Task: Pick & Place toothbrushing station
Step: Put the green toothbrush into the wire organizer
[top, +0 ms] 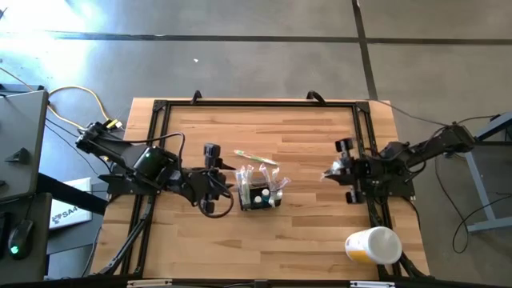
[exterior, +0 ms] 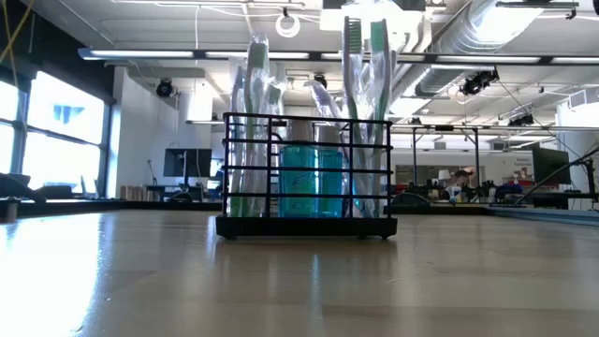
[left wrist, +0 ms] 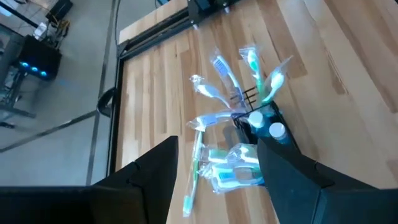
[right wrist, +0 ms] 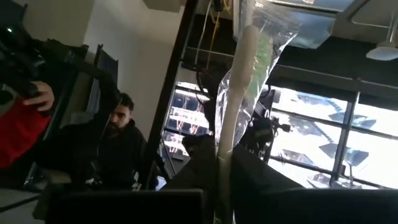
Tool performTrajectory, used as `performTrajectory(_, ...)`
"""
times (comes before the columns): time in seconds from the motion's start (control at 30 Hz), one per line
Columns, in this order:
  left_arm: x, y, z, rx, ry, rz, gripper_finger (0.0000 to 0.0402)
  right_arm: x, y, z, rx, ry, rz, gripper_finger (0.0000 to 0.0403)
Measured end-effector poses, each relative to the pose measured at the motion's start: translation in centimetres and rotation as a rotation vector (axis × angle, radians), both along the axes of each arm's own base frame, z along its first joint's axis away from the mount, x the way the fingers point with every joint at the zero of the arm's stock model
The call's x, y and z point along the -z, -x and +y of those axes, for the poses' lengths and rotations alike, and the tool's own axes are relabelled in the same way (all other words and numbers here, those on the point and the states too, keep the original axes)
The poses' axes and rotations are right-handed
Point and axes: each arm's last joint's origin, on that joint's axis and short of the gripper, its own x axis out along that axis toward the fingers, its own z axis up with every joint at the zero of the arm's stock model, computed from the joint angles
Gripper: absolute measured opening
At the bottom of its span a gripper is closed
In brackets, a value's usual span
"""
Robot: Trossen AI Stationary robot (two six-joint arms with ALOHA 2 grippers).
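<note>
Wooden plank tabletop (exterior: 281, 281) fills the bottom of the low view, closest to the camera. On it, in the middle of that view, stands the small black wire caddy box (exterior: 307, 176). It is upright, with thin bars all round. Inside are wrapped toothbrushes (exterior: 360, 65) sticking up and blue bottles with white caps (exterior: 301, 180).

From above, the caddy (top: 258, 192) sits near the middle of the table. One green wrapped toothbrush (top: 256, 158) lies flat on the wood just above it in the picture. A white-and-yellow cup (top: 373, 245) lies on its side at the lower right.

Only the high view shows both arms. The left gripper (top: 226, 192) is just left of the caddy. The left wrist view shows its two dark fingers (left wrist: 292, 174) wide apart, holding nothing, with the caddy (left wrist: 258, 121) ahead of them.

The right gripper (top: 334, 174) is at the right side of the table, well apart from the caddy. The right wrist view shows its fingers closed tight on a white wrapped toothbrush with green bristles (right wrist: 239, 87). A person (right wrist: 115, 143) in dark clothes shows in the room behind.
</note>
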Motion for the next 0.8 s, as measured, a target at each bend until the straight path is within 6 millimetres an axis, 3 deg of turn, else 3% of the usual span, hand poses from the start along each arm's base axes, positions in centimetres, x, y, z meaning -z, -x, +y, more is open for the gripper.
performTrajectory(0.2, 0.1, 1.1, 0.5, 0.006, -0.026, 0.064, 0.0212, 0.8, -1.5, 0.6, -0.040, 0.023, 0.024, 0.0014)
performTrajectory(0.37, 0.5, 3.1, 1.2, 0.115, -0.015, 0.239, 0.0212, 1.2, -2.3, 0.9, -0.052, 0.025, 0.031, 0.0014)
performTrajectory(0.6, -2.1, 5.0, 3.0, 0.143, 0.105, 0.059, 0.0212, 2.0, -3.5, 1.4, -0.089, 0.032, 0.056, 0.0014)
performTrajectory(0.7, -1.6, 5.4, 3.8, 0.120, 0.112, 0.030, 0.0212, 2.9, -4.4, 1.8, -0.113, 0.041, 0.090, 0.0014)
performTrajectory(0.8, 0.2, 6.0, 4.5, 0.095, 0.107, 0.050, 0.0212, 3.6, -5.4, 2.2, -0.134, 0.027, 0.102, 0.0014)
